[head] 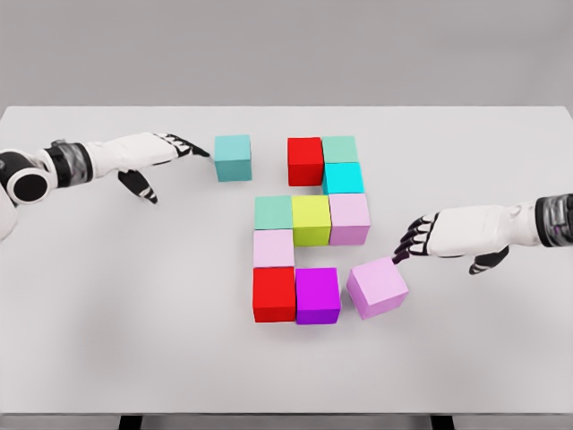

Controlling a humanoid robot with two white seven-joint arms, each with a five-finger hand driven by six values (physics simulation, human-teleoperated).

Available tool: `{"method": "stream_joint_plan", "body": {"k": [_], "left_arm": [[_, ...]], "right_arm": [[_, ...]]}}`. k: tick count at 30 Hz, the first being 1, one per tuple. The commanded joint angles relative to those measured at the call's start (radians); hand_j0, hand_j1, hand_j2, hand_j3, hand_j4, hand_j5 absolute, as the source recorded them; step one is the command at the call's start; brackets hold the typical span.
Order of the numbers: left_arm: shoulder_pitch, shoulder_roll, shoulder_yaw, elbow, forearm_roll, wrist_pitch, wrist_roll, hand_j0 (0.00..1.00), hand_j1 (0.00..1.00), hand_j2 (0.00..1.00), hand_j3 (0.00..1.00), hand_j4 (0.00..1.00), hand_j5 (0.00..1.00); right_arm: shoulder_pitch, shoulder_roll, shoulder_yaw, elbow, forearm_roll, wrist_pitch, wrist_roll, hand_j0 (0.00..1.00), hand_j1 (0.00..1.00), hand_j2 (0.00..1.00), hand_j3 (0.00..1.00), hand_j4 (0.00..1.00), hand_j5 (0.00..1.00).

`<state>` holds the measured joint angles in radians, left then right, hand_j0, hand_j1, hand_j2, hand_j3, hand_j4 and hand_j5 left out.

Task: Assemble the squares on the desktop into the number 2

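Forming a 2 from coloured blocks is nearly done on the white tabletop: a red block, a green block and a bright turquoise block make the top, a second green block, a yellow block and a pale pink block make the middle bar, and another pale pink block drops to a second red block and a purple block along the bottom. Two pieces sit out of line. A teal block stands apart, left of the top row. A lilac block lies turned at an angle, just beside the purple one.

The blocks look rigid, light and smooth-sided, so they should slide easily; pushing flat against a side face, low down, seems safer than pinching.

The left hand reaches in flat, palm down, its fingers stretched out with the tips just short of the teal block, holding nothing. The right hand hovers low with its fingers loosely curled, their tips at the lilac block's upper right corner, gripping nothing.
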<state>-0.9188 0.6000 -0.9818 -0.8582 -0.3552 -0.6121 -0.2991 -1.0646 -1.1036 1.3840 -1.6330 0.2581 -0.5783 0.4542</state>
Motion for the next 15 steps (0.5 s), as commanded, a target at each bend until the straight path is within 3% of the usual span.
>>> {"method": "stream_joint_plan", "body": {"k": [1,5,10,15], "left_arm": [[-0.002,-0.012,0.005,0.031,0.004,0.001,0.000,1.00,1.00,1.00,1.00,1.00,1.00],[-0.003,-0.020,0.005,0.034,0.004,0.001,0.000,1.00,1.00,1.00,1.00,1.00,1.00],[-0.008,-0.046,0.003,0.034,-0.001,0.001,0.000,1.00,1.00,1.00,1.00,1.00,1.00],[-0.014,-0.055,0.003,0.033,-0.002,0.001,-0.005,1.00,1.00,1.00,1.00,1.00,1.00]], "right_arm": [[0.000,-0.004,-0.002,-0.007,-0.005,0.002,0.000,0.98,0.98,0.98,0.98,0.98,0.98],[0.009,-0.050,-0.002,-0.011,-0.008,-0.003,-0.002,0.97,0.97,0.97,0.97,0.97,0.97],[0.012,-0.111,-0.002,-0.094,-0.008,-0.005,-0.003,0.98,0.98,0.98,0.98,0.98,0.98],[0.028,-0.110,0.000,-0.120,-0.005,-0.003,-0.003,0.97,0.97,0.97,0.97,0.97,0.97]]}}
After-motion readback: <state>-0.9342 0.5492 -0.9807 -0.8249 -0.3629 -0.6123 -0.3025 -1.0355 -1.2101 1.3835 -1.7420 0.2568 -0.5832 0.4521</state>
